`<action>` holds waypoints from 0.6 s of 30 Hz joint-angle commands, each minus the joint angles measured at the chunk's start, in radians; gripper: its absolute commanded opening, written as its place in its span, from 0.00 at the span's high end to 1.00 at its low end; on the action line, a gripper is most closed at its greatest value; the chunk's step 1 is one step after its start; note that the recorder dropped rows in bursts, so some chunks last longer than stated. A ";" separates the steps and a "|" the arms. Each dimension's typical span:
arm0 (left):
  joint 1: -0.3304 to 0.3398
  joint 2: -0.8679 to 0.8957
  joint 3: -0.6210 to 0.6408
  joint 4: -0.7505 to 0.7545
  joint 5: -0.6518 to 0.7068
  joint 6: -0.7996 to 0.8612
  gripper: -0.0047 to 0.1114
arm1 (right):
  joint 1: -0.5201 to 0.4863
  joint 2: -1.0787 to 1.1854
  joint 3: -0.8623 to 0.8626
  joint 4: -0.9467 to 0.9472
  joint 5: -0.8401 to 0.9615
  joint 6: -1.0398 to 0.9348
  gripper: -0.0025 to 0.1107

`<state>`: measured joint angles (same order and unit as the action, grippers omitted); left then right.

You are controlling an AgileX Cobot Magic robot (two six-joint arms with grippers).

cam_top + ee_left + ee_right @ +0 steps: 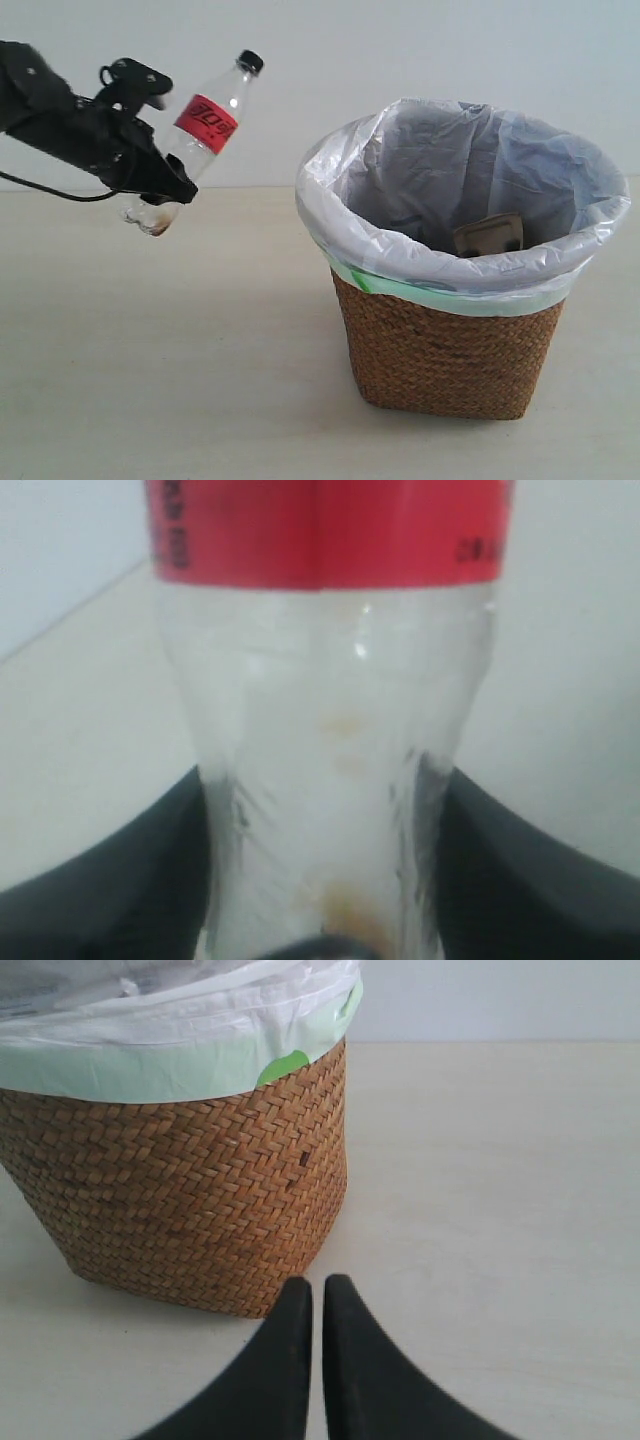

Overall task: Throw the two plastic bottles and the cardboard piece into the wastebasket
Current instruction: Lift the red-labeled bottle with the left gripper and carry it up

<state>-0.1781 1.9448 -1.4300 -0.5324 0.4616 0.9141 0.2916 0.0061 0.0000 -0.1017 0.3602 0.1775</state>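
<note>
My left arm is all matte black and chunky with a thin black cable drooping under it, and my right fingers are smooth black curved blades tapering to rounded tips.

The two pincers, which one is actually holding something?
The left pincer, clamped on the red-label bottle up in the air; the right pincer is shut on nothing, beside the wastebasket.
</note>
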 commanded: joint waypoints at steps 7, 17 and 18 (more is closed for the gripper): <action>0.123 -0.355 0.413 -1.212 0.034 1.037 0.87 | -0.003 -0.006 0.000 -0.006 -0.003 -0.001 0.98; 0.170 -0.565 0.481 -1.212 -0.358 0.868 0.87 | -0.003 -0.006 0.000 -0.006 -0.003 -0.001 0.98; 0.170 -0.576 0.488 -1.212 -0.373 0.851 0.87 | -0.003 -0.006 0.000 -0.006 -0.003 -0.001 0.98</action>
<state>-0.0157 1.4063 -0.9580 -1.7282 0.1580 1.8475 0.2916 0.0061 0.0000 -0.1017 0.3602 0.1775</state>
